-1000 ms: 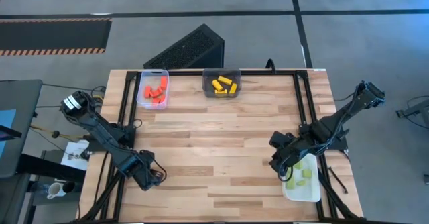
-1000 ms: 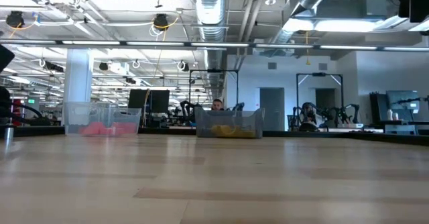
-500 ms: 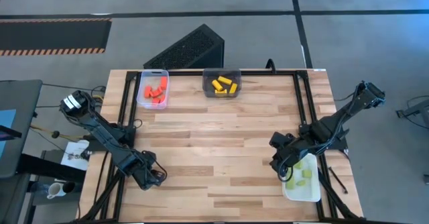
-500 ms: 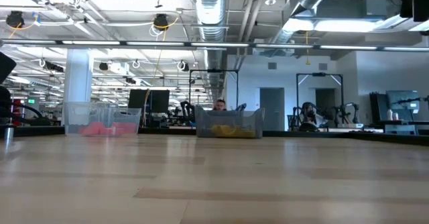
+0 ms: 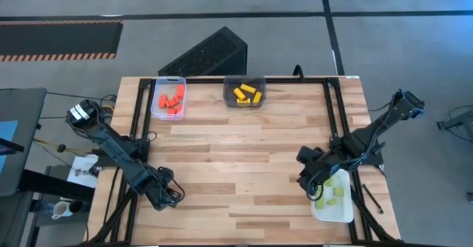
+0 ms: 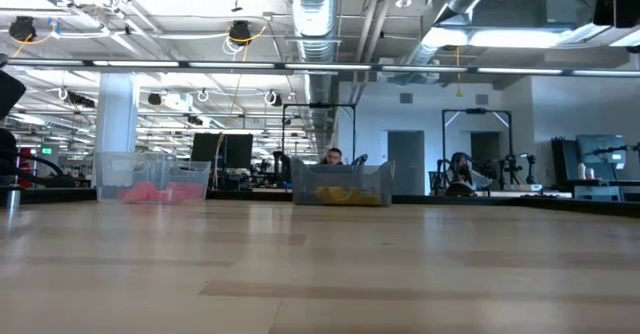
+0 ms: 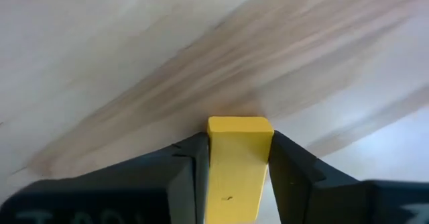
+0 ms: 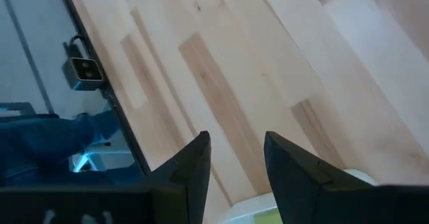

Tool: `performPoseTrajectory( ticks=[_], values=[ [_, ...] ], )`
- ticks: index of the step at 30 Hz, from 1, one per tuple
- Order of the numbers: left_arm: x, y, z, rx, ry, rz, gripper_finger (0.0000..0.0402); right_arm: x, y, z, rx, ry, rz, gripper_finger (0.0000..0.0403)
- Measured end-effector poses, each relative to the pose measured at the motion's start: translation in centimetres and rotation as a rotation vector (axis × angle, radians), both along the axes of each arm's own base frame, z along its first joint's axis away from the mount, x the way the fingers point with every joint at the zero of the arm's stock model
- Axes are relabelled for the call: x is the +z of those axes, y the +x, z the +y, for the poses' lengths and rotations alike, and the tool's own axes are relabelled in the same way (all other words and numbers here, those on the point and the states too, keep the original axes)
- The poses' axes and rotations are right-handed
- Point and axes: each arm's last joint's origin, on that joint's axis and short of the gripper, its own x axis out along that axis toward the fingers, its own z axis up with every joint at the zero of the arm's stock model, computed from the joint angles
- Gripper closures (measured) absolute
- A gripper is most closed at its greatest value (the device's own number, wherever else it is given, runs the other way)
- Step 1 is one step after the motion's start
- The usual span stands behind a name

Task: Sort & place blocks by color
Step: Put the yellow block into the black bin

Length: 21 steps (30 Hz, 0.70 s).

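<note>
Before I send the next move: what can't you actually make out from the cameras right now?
- Yellow block between the left gripper fingers: hidden under the gripper in the high view; its lower end is cut off by the wrist view's edge.
- Green blocks in the white tray: the right gripper covers the tray's near corner, so no sure count.
- Red blocks in the clear tray: a pink blur in the low view.

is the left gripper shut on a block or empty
Shut on a yellow block: the left gripper has a finger pressed against each side of it.
</note>
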Motion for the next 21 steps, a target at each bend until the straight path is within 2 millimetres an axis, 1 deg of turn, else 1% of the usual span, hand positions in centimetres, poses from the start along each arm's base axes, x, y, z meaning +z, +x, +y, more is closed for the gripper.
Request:
performPoseTrajectory(
  ticks=[3, 7, 11, 14, 17, 21],
  values=[
    [0.6, 0.9, -0.3, 0.011, 0.023, -0.089, 0.0311, 0.4, 0.4, 0.1, 0.021, 0.018, -0.06, 0.0247],
    [1.8, 2.4, -0.6, 0.014, 0.026, -0.201, 0.0292, 1.6, 1.6, -0.1, 0.063, 0.043, -0.224, 0.0253],
    [3.8, 4.9, -0.6, 0.005, 0.046, -0.403, 0.0289, 3.0, 3.2, -0.5, 0.106, 0.034, -0.433, 0.0258],
    [6.0, 7.5, -0.5, -0.041, 0.077, -0.624, 0.0295, 3.6, 4.7, -1.0, 0.109, 0.003, -0.561, 0.026],
    [8.7, 9.9, 0.0, -0.099, 0.136, -0.843, 0.0298, 4.2, 6.3, -1.7, 0.102, -0.038, -0.681, 0.0261],
    [12.7, 12.7, 1.3, -0.159, 0.247, -1.11, 0.0294, 4.1, 8.2, -2.3, 0.061, -0.029, -0.763, 0.026]
  ],
)
